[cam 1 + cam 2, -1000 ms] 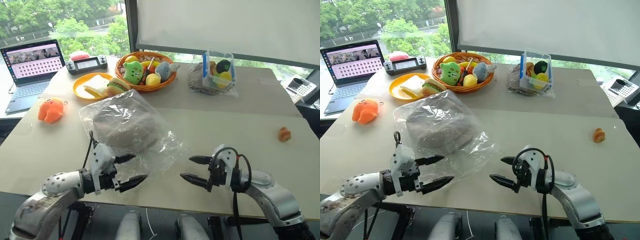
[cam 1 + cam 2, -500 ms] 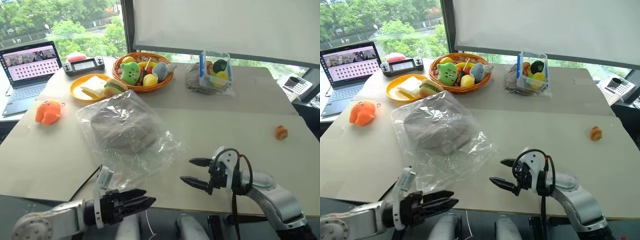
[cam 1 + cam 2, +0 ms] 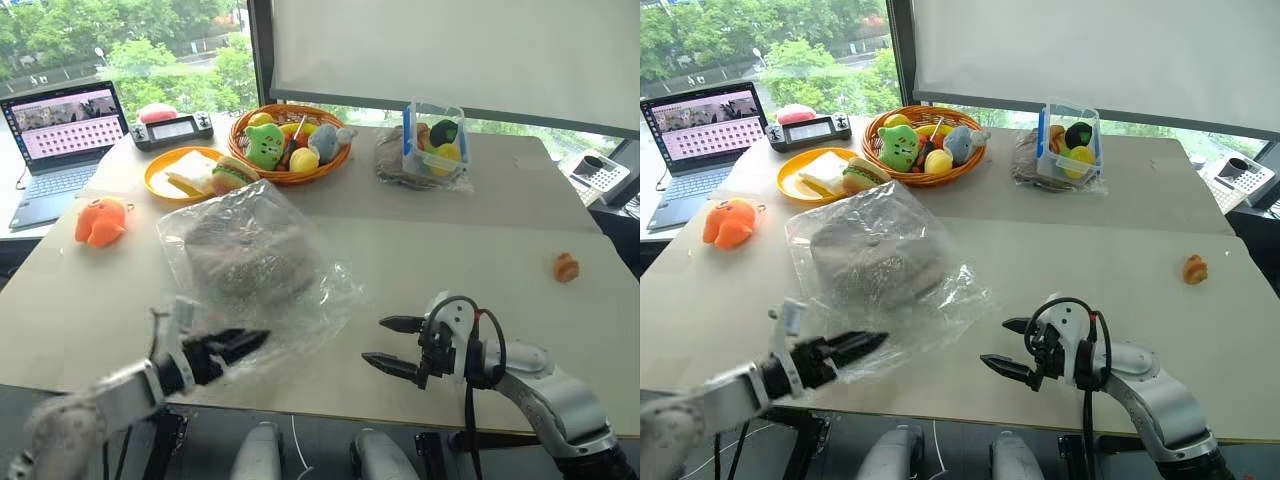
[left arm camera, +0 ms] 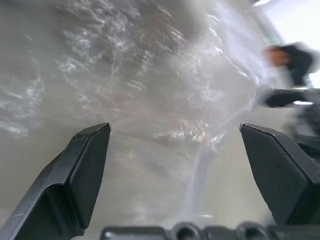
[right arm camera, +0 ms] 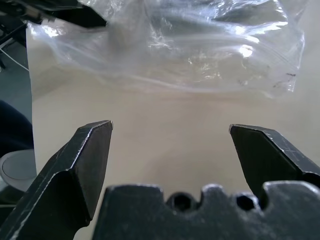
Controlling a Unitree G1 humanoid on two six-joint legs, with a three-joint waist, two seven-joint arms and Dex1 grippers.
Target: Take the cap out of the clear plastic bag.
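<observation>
Currently the step in hand is the approach to the clear plastic bag (image 3: 262, 268); no grasp has been made, and the cap (image 3: 243, 258) is fully enclosed in it.

Left side: the left gripper (image 3: 230, 348) is at the near edge of the table (image 3: 440, 240), fingers spread and empty, tips at the bag's near left corner. Whether they touch the film cannot be determined. In the left wrist view, wrinkled plastic lies directly ahead between the two fingers (image 4: 85, 165).

Centre: the bag lies flat on the table's left half, between the near edge and the fruit basket (image 3: 290, 140) near the far edge. The cap sits in the bag's far portion, well beyond both sets of fingertips.

Right side: the right gripper (image 3: 392, 344) hovers at the near edge, fingers released and empty, pointing at the bag's near right corner but apart from it.

Next move, as judged: one gripper pins or pinches the film; the other locates the opening and reaches in for the cap.
</observation>
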